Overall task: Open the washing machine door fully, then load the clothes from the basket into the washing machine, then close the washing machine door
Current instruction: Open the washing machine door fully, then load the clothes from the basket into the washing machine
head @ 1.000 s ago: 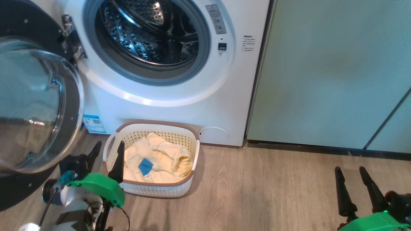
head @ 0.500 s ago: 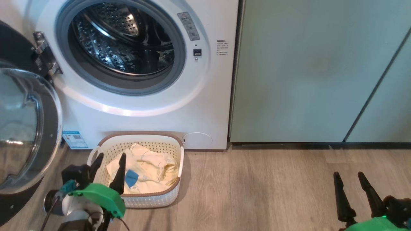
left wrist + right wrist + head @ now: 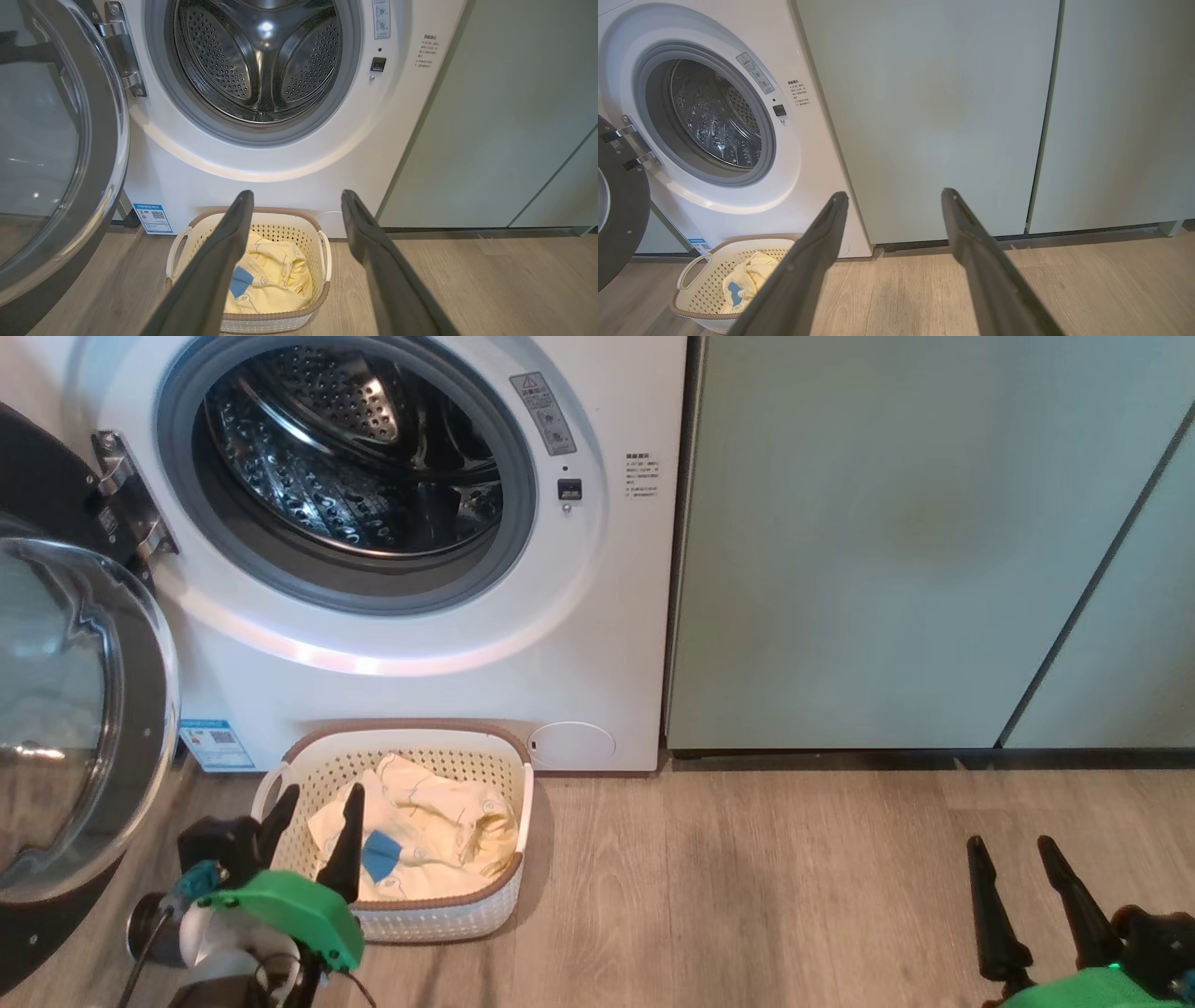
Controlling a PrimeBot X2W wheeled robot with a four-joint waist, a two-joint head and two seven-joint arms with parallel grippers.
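The white washing machine (image 3: 597,644) (image 3: 187,182) (image 3: 808,154) stands with its steel drum exposed. Its door (image 3: 140,728) (image 3: 112,140) (image 3: 621,205), black-rimmed with a domed glass bowl, is swung wide out to the left. On the floor in front sits the cream basket (image 3: 439,919) (image 3: 261,322) (image 3: 691,298) holding pale yellow clothes (image 3: 439,821) (image 3: 275,280) (image 3: 752,275) with a blue patch. My left gripper (image 3: 322,798) (image 3: 296,198) hovers open over the basket's near-left end, holding nothing. My right gripper (image 3: 1010,847) (image 3: 894,196) is open at the lower right, far from the basket.
Pale green cabinet doors (image 3: 887,541) (image 3: 934,116) fill the wall right of the washer. Wood-look floor (image 3: 747,896) stretches between the basket and my right gripper. The open door crowds the left side beside my left arm.
The head camera has shifted, so the washer and basket slid left in view and sit a little lower. Both grippers stay open and have shifted right relative to the basket.
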